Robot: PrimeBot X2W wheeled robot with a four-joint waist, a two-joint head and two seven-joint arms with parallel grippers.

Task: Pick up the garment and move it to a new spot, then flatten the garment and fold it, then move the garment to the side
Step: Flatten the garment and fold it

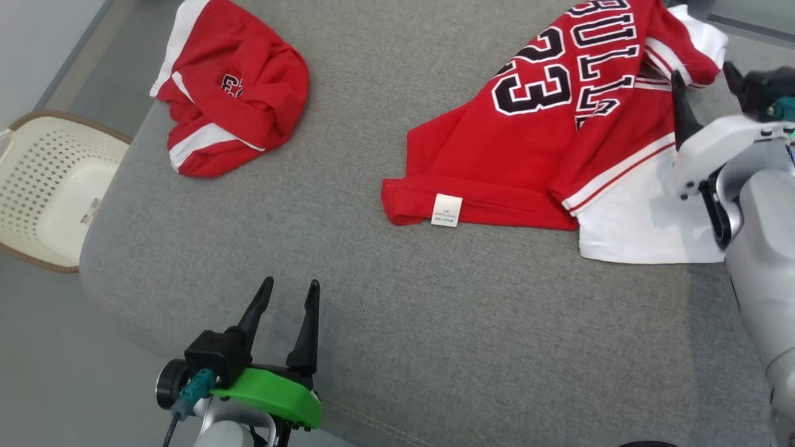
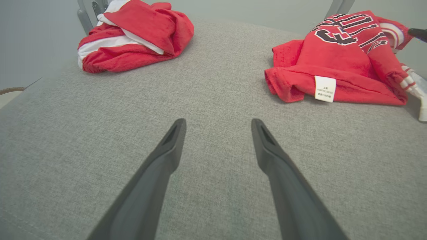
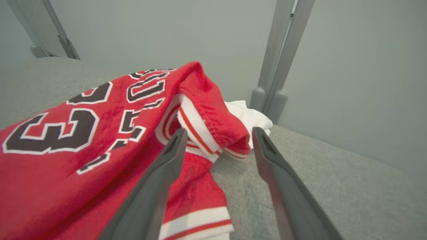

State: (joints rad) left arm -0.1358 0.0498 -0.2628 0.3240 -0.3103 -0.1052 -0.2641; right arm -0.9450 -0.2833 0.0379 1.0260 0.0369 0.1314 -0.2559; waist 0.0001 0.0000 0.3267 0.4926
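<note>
The garment is a red jersey [image 1: 534,149] with black "23" lettering and white trim. It lies crumpled on the right of the grey padded surface [image 1: 372,310], with a white label [image 1: 447,210] at its near hem. The left wrist view shows the jersey [image 2: 347,63] at the far right. My right gripper [image 1: 707,87] is open at its far right corner. In the right wrist view a red and white fold [image 3: 206,123] lies between that gripper's [image 3: 219,135] spread fingers. My left gripper [image 1: 290,285] stands open over bare fabric near the front left, its fingers [image 2: 166,156] apart with nothing between them.
Red shorts [image 1: 236,87] with white stripes lie bunched at the far left, also in the left wrist view [image 2: 133,33]. A cream perforated basket [image 1: 49,186] sits on the floor to the left. Grey posts [image 3: 277,66] rise beyond the surface's far edge.
</note>
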